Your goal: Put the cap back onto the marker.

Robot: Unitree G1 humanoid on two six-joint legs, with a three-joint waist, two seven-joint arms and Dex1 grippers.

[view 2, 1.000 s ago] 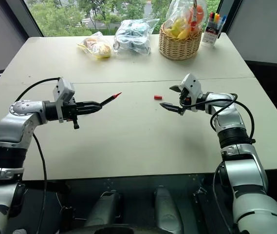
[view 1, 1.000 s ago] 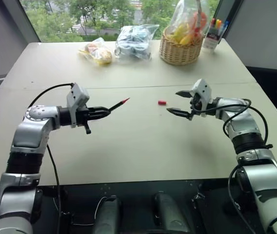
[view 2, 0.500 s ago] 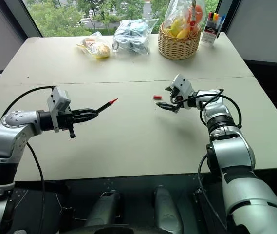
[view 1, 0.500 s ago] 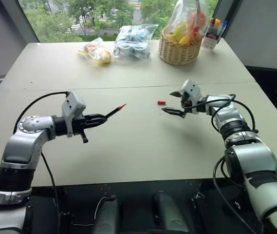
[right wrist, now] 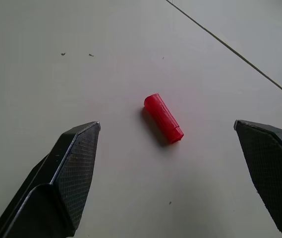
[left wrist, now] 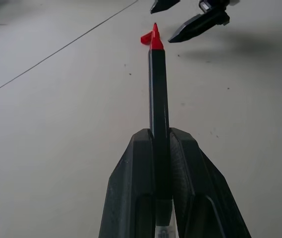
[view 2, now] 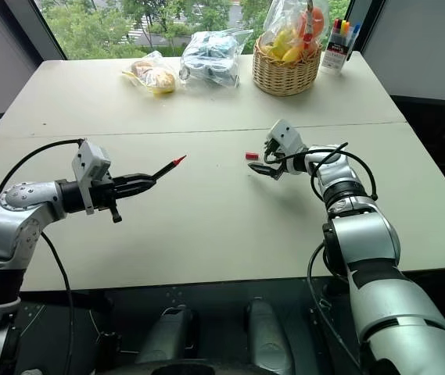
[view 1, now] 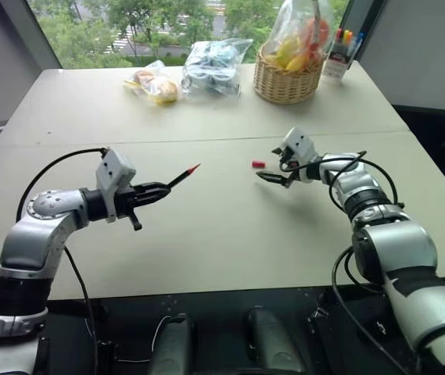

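On the table (view 1: 222,234), the left gripper (view 1: 153,191) is clamped on the marker (view 1: 183,175), red tip raised toward the middle; the right gripper (view 1: 273,166) stands spread just beside the cap (view 1: 258,164), which lies flat on the tabletop

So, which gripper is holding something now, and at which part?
The left gripper holds the marker by its rear barrel. The right gripper holds nothing.

Small red cap (right wrist: 163,118) lies on its side on the table; black marker (left wrist: 158,114), red tip bared, points toward two o'clock.
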